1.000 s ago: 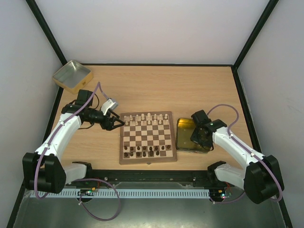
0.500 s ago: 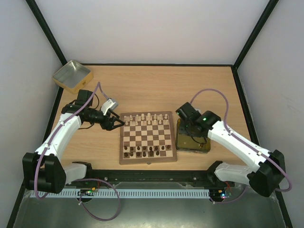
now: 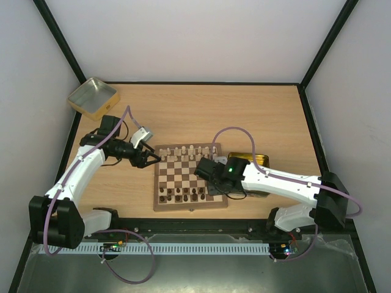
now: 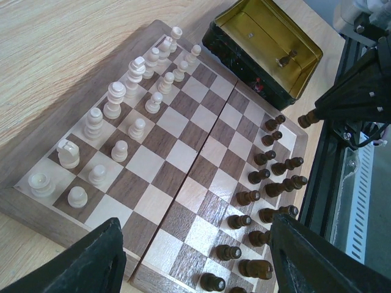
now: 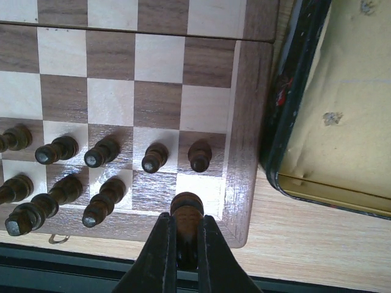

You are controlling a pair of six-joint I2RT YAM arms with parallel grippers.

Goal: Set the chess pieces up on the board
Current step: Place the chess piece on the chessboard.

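The board (image 3: 189, 207) lies mid-table, with pale chess pieces (image 3: 186, 151) along its far rows and dark ones (image 3: 183, 195) along the near rows. My right gripper (image 3: 215, 189) hovers over the board's near right corner. It is shut on a dark chess piece (image 5: 186, 210), held just above the empty pale corner square (image 5: 201, 186). In the right wrist view the right gripper (image 5: 186, 244) pinches the piece between both fingers. My left gripper (image 3: 148, 160) waits at the board's left edge. In its own view the left gripper (image 4: 201, 256) is open and holds nothing.
An open gold tin (image 3: 255, 160) sits right of the board, partly under my right arm; one small dark piece (image 4: 285, 60) lies inside it. Another gold tin (image 3: 93, 97) stands at the far left corner. Black frame rails (image 3: 201, 224) edge the table.
My right arm has swung left from the tin to the board's near right corner, carrying the dark piece. The left arm has not moved.
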